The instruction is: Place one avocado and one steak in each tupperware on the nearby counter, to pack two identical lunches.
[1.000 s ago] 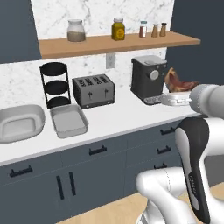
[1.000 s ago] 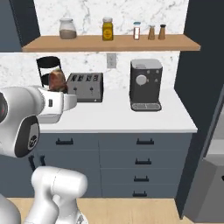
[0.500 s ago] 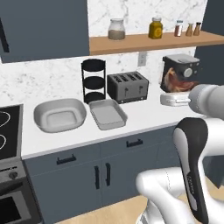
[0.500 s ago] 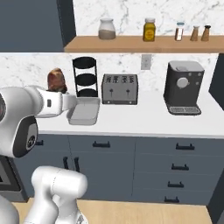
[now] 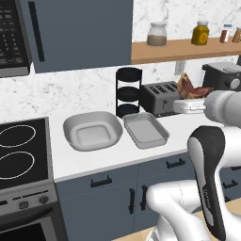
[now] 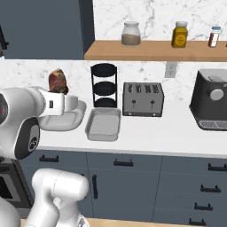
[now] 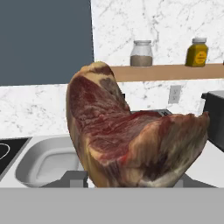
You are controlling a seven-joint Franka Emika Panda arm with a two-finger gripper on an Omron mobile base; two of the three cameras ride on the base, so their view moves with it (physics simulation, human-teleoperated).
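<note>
A raw red steak [image 5: 190, 86] [image 6: 57, 80] stands up from my gripper [image 5: 190, 97] [image 6: 59, 91], which is shut on its lower edge, held above the counter [image 5: 95, 158]. In the hand view the steak [image 7: 127, 135] sits between the fingertips. Two grey tupperware sit side by side on the counter: a rounded one [image 5: 92, 130] [image 6: 67, 119] [image 7: 47, 164] and a rectangular one [image 5: 146, 129] [image 6: 104, 124]. Both look empty. The avocado is out of view.
A black stovetop [image 5: 19, 153] lies left of the counter under a microwave [image 5: 12, 37]. Behind the tupperware stand a black three-tier rack [image 5: 128, 92] and a toaster [image 5: 162, 96]. A coffee machine [image 6: 213, 99] is at the right, below a wooden shelf [image 6: 155, 49] with jars.
The whole scene has slid to the right in both base views, so the base has driven left along the counter. The stovetop has come into view. The steak stays in my gripper.
</note>
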